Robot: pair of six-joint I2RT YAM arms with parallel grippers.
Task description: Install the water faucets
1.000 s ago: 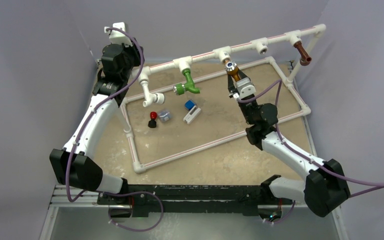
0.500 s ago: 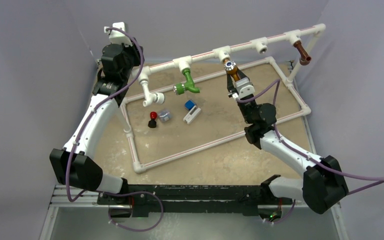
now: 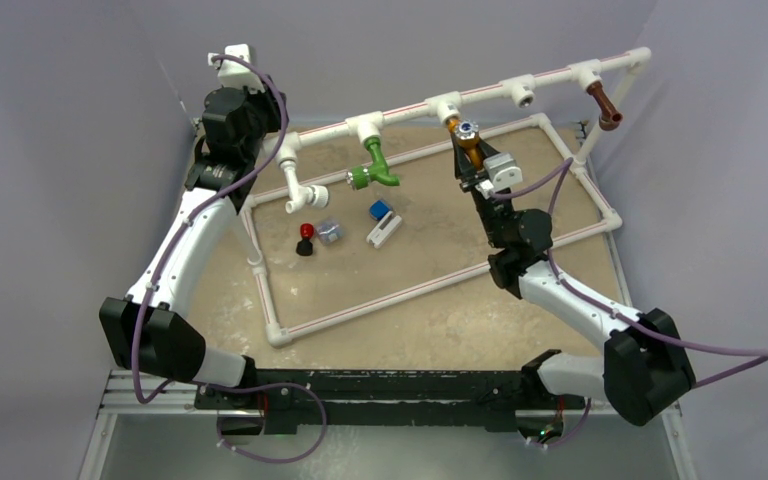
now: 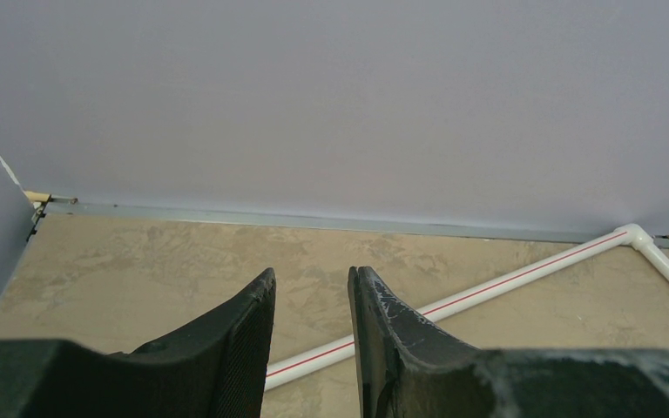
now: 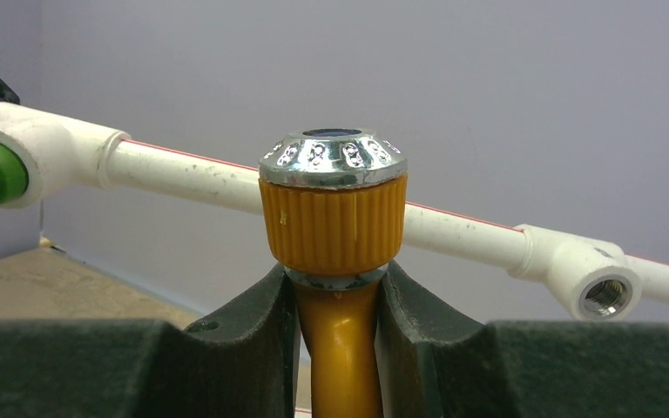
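Observation:
My right gripper (image 5: 334, 277) is shut on the neck of the orange faucet (image 5: 335, 222), just under its silver cap (image 5: 332, 157). From above, the orange faucet (image 3: 468, 138) sits just below a white tee (image 3: 447, 105) on the raised pipe; I cannot tell whether they touch. The green faucet (image 3: 375, 165) hangs from the tee further left. The brown faucet (image 3: 605, 105) hangs at the pipe's right end. An empty threaded tee socket (image 5: 605, 296) shows to the right. My left gripper (image 4: 311, 272) is at the back left, narrowly open and holding nothing.
Lying on the sandy table inside the white pipe frame (image 3: 420, 290) are a red-and-black knob (image 3: 305, 238), a small clear block (image 3: 329, 231) and a blue-and-white piece (image 3: 383, 222). A white faucet hangs at the left. Grey walls stand close behind.
My right wrist has rolled, turning the orange faucet with it. The left arm has not moved.

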